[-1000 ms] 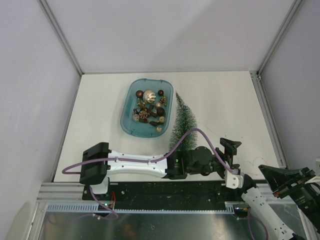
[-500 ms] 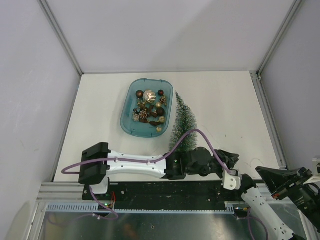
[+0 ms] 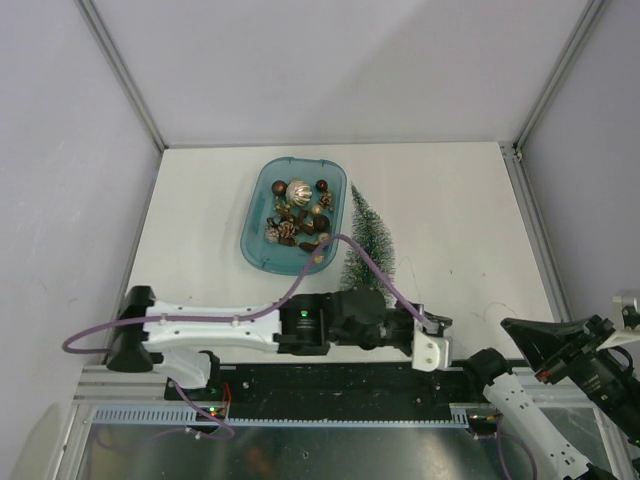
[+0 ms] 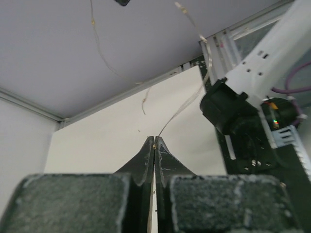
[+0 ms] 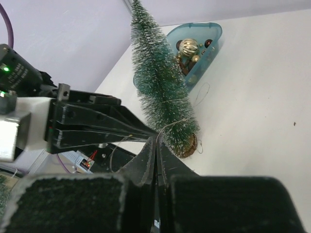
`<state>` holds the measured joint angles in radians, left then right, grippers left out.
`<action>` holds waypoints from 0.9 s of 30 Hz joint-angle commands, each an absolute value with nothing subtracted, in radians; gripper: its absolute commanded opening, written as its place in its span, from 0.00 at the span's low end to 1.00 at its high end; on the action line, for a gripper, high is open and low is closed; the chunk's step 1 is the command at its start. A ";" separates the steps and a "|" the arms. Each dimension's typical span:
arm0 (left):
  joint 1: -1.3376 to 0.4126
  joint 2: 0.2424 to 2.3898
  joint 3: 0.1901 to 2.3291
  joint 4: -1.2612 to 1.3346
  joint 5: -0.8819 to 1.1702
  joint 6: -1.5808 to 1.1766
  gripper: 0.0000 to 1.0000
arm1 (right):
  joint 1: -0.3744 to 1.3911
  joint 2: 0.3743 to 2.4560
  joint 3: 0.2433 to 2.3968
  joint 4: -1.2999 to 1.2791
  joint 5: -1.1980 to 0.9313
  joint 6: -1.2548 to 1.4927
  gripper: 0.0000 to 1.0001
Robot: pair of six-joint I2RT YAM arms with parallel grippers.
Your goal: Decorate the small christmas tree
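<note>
Slim frosty-tipped small christmas tree [image 5: 160, 82], standing upright

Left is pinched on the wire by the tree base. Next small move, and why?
Probably raise the left gripper slightly, drawing the thin wire taut. It is shut on the wire, which loops slack at the foot of the upright small christmas tree. The right gripper sits shut close by, so keep the lift short.

Count: one small christmas tree [image 3: 367, 238] just beyond the left gripper [image 3: 438, 323]. One teal tray [image 3: 257, 226] lies farther beyond, its ornaments [image 3: 298, 190] too clustered to count. One thin wire [image 4: 181, 108] sits at the fingertips.
</note>
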<state>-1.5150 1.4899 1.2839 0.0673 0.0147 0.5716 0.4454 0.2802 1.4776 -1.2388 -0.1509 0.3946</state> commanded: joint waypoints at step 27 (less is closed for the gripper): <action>-1.222 0.766 1.020 -0.393 0.580 0.261 0.00 | 0.087 0.684 1.487 -0.635 -0.642 0.381 0.00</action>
<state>-1.2495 0.8429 1.0515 -0.3149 0.4774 0.3172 0.1635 0.6594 1.4643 -0.8272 -0.5838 0.3710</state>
